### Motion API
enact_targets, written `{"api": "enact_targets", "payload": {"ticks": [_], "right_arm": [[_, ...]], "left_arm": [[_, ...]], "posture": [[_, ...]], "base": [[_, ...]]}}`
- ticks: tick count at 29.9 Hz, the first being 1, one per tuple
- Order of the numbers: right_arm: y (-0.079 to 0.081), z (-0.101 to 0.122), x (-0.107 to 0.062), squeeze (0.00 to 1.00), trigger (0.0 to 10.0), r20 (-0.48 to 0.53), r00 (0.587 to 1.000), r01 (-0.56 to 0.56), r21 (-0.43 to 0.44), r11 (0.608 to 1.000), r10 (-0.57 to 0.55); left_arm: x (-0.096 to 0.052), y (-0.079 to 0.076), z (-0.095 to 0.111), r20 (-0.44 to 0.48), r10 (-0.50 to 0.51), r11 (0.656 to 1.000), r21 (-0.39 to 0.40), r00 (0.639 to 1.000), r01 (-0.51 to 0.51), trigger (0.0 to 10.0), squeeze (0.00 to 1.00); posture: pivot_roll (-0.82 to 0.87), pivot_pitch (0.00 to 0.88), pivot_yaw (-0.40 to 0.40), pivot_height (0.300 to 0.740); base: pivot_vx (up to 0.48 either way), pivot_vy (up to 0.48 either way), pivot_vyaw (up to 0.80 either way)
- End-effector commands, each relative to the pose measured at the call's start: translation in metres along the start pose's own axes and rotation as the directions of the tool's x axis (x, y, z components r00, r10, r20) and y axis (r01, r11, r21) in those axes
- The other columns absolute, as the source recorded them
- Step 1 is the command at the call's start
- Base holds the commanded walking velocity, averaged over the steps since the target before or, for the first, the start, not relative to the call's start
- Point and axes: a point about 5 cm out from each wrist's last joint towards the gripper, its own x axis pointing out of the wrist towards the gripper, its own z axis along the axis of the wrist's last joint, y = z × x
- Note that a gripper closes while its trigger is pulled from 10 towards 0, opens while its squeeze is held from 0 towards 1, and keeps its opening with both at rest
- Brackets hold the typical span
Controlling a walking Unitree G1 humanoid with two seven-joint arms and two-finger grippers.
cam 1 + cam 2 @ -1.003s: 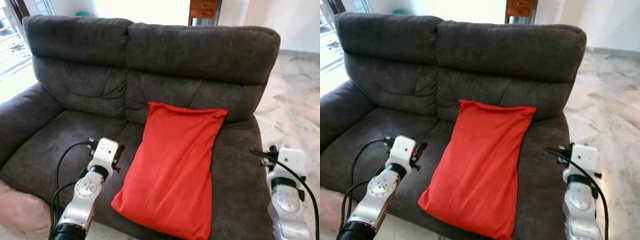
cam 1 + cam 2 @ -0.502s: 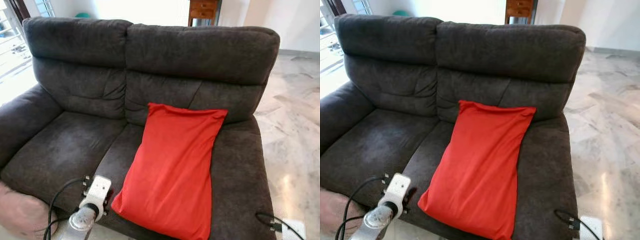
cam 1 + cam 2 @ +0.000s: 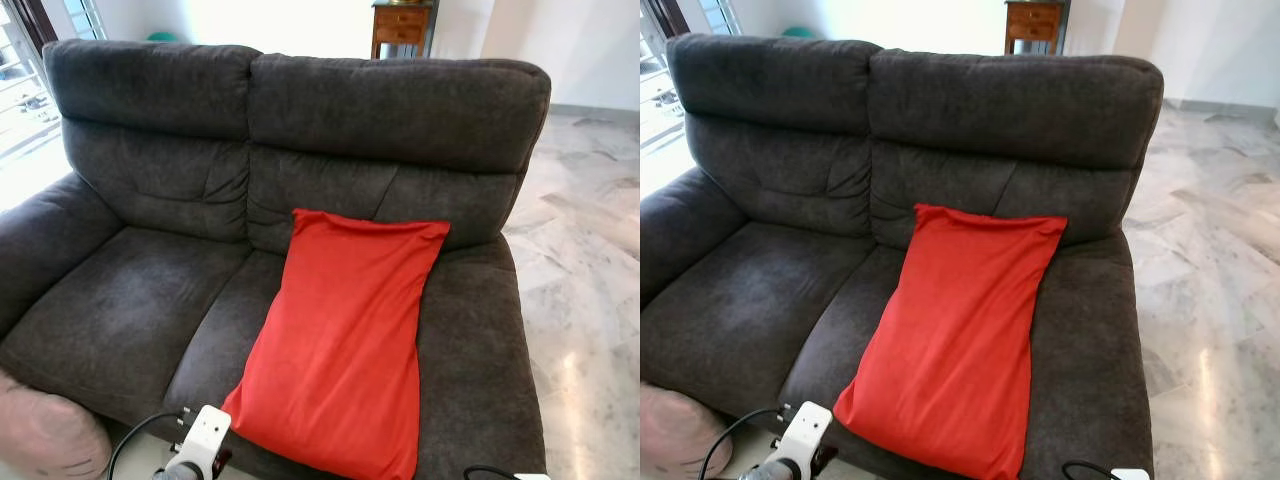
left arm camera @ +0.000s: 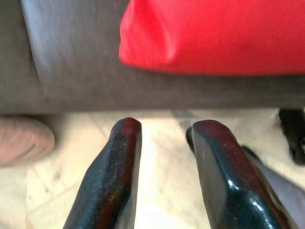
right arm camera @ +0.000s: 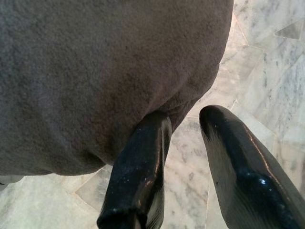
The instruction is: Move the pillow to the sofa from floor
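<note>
The red pillow (image 3: 345,340) lies lengthwise on the right seat of the dark grey sofa (image 3: 150,290), its top edge leaning on the backrest and its lower corner hanging over the seat's front edge. My left gripper (image 4: 164,129) is open and holds nothing, low in front of the sofa, just below the pillow's corner (image 4: 214,33). Its white wrist (image 3: 205,440) shows at the bottom of the head view. My right gripper (image 5: 186,119) is open and holds nothing beside the sofa's right front corner (image 5: 95,71), over the floor.
A pink cushion (image 3: 45,435) sits on the floor by the sofa's left front corner. Marble floor (image 3: 590,300) stretches to the right of the sofa. A wooden cabinet (image 3: 400,25) stands behind the backrest. The left seat is bare.
Both arms have dropped from beside the pillow to below the seat's front edge. The pillow has stayed put on the sofa.
</note>
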Motion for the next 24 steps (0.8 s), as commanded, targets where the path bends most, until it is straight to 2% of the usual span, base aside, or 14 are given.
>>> {"api": "enact_targets", "payload": {"ticks": [1,4,6,13,24], "right_arm": [[0.016,-0.001,-0.002,0.00,10.0,-0.001,0.998,-0.062,-0.020,0.998,0.062],[0.017,-0.001,-0.003,0.00,10.0,-0.004,0.998,-0.064,-0.016,0.998,0.064],[0.020,-0.001,-0.003,0.00,10.0,0.000,0.997,-0.079,0.003,0.997,0.079],[0.027,0.004,-0.004,0.00,10.0,0.028,0.993,-0.120,0.053,0.991,0.118],[0.036,0.010,-0.004,0.00,10.0,0.043,0.988,-0.151,0.067,0.986,0.149]], "left_arm": [[-0.003,-0.003,-0.014,-0.065,-0.005,1.000,0.012,0.998,0.006,10.0,0.00],[-0.003,-0.002,-0.018,-0.082,-0.004,0.999,0.037,0.997,0.007,10.0,0.00],[-0.004,0.002,-0.020,-0.100,0.014,0.995,0.095,0.995,-0.004,10.0,0.00],[-0.004,0.000,-0.022,-0.096,0.004,0.998,0.068,0.995,0.003,10.0,0.00],[-0.005,0.001,-0.022,-0.094,-0.002,0.998,0.066,0.996,0.008,10.0,0.00]], "posture": [[-0.04,0.000,0.039,0.740],[-0.04,0.000,0.040,0.740],[-0.04,0.000,0.042,0.740],[-0.04,0.000,0.046,0.740],[-0.04,0.000,0.048,0.740]], "base": [[0.000,0.000,0.00],[0.000,0.000,0.00],[0.000,0.000,0.00],[0.000,0.000,0.00],[0.000,0.000,0.00]]}}
